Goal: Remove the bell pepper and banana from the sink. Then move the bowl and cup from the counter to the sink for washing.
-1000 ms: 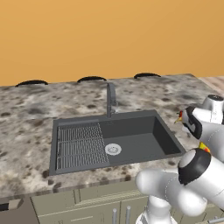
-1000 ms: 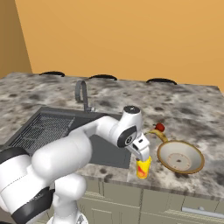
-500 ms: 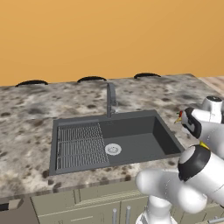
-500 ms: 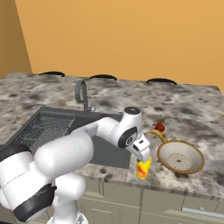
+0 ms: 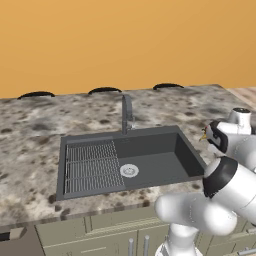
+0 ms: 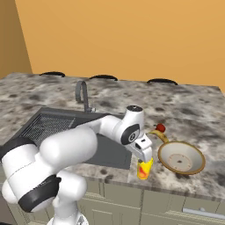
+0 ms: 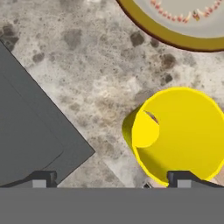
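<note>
Sink point(image 5: 150, 165): dark grey basin, ribbed drainer left, white drain point(image 5: 129, 170) | Cup point(image 6: 143, 169): yellow, tapered, upright on speckled granite counter point(image 6: 193, 110) just right of sink | Bowl point(image 6: 181, 157): wide, beige, near cup | Pepper point(image 6: 161, 128) and banana point(image 6: 157, 134): beside bowl | Gripper point(image 6: 145, 159): jaws wide, directly above cup, holding nothing | Wall: orange.

One cup point(image 6: 143, 169), one bowl point(image 6: 181, 158), one pepper point(image 6: 161, 128), one banana point(image 6: 158, 134), one sink point(image 5: 150, 157).
</note>
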You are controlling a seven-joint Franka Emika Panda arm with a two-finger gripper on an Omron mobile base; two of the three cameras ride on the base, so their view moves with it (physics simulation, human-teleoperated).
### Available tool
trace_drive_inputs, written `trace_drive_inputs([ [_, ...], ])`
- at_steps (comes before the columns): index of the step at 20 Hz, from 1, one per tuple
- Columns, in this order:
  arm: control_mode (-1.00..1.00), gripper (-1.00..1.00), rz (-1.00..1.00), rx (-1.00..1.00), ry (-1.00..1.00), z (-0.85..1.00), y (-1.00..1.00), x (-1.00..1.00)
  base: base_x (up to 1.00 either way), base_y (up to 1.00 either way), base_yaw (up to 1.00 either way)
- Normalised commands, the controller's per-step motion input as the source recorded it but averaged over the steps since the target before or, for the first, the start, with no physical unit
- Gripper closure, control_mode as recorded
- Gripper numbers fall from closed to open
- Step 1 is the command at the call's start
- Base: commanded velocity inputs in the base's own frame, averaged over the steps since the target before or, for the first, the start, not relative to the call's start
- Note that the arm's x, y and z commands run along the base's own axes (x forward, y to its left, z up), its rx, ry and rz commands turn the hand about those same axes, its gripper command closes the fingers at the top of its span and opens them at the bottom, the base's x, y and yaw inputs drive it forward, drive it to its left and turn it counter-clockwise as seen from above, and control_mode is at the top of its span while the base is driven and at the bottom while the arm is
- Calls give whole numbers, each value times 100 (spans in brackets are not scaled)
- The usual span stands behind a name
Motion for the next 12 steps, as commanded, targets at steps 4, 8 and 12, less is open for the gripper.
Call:
trace_drive_inputs([
  [4, -100, -100, 0, 4, 3, -15, 0, 0, 0, 0, 0],
  [8, -100, -100, 0, 7, 0, -16, 0, 0, 0, 0, 0],
  [12, -100, -100, 0, 4, 0, -12, -4, 4, 0, 0, 0],
])
